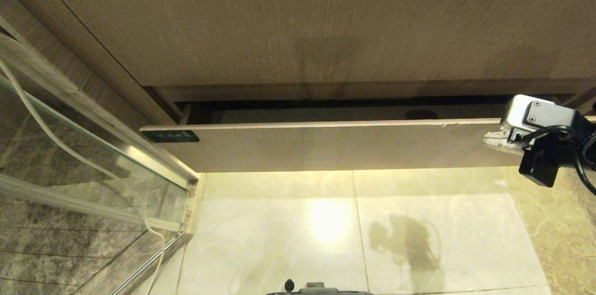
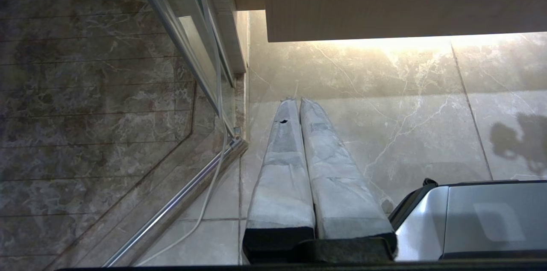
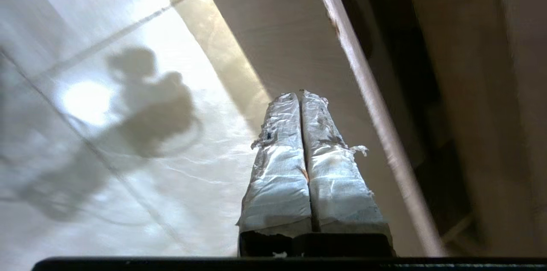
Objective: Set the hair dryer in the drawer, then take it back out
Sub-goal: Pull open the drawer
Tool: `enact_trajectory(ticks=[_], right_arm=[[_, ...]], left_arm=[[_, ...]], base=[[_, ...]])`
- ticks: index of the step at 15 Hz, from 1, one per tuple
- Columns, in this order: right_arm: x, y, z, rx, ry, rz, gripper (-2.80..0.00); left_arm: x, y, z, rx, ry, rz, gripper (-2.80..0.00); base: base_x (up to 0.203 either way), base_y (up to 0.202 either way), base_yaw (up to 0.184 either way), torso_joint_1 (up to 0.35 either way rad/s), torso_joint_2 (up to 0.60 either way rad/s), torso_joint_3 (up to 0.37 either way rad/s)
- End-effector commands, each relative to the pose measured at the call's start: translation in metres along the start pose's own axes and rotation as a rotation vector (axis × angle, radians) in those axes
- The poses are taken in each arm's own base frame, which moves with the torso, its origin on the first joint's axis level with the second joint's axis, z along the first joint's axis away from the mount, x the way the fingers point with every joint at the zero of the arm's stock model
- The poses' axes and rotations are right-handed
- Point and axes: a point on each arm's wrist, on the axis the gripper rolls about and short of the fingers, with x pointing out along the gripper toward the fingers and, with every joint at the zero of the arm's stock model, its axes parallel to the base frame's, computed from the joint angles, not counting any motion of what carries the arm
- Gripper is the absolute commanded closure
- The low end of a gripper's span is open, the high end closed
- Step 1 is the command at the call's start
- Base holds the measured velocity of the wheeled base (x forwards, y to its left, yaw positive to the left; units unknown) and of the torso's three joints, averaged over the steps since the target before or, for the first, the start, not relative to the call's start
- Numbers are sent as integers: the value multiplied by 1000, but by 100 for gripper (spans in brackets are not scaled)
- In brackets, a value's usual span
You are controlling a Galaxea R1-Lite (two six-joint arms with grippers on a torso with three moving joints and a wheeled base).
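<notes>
The drawer (image 1: 335,146) is a wide wood-grain front with a small dark label (image 1: 170,136) at its left corner. It stands slightly pulled out, leaving a narrow dark gap behind its top edge. My right gripper (image 1: 494,140) hangs in front of the drawer's right end, shut and empty, its taped fingers (image 3: 277,151) pressed together just outside the drawer's top edge (image 3: 367,100). My left gripper (image 2: 295,101) is parked over the floor, shut, with nothing in it. The hair dryer is out of view.
A taller plain wood panel (image 1: 298,20) rises above the drawer. A glass shower door with a metal rail (image 1: 93,146) and a white cord (image 1: 56,141) stands at the left. Pale marble floor tiles (image 1: 354,230) lie below. The robot's base (image 2: 478,219) shows beside the left gripper.
</notes>
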Motion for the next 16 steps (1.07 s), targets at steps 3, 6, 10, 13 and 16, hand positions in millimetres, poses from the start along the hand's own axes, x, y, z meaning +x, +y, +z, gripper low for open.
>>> enact_trajectory(ticks=[3, 6, 10, 13, 16], right_arm=[[-4, 8, -10, 272, 49, 30, 0], [-15, 14, -24, 383, 113, 27, 0], [-44, 43, -31, 705, 119, 6, 0], [-80, 75, -36, 795, 57, -64, 0], [-106, 120, -53, 854, 46, -212, 0]], left_arm=[[0, 0, 0, 1, 2, 0, 0], [0, 0, 0, -1, 1, 0, 0], [0, 0, 0, 0, -1, 0, 0], [0, 0, 0, 1, 0, 0, 0], [0, 0, 0, 1, 0, 0, 0]], base=[[0, 0, 0, 0, 0, 0], [0, 0, 0, 0, 0, 0], [0, 0, 0, 0, 0, 0], [0, 0, 0, 0, 0, 0], [0, 0, 0, 0, 0, 0]])
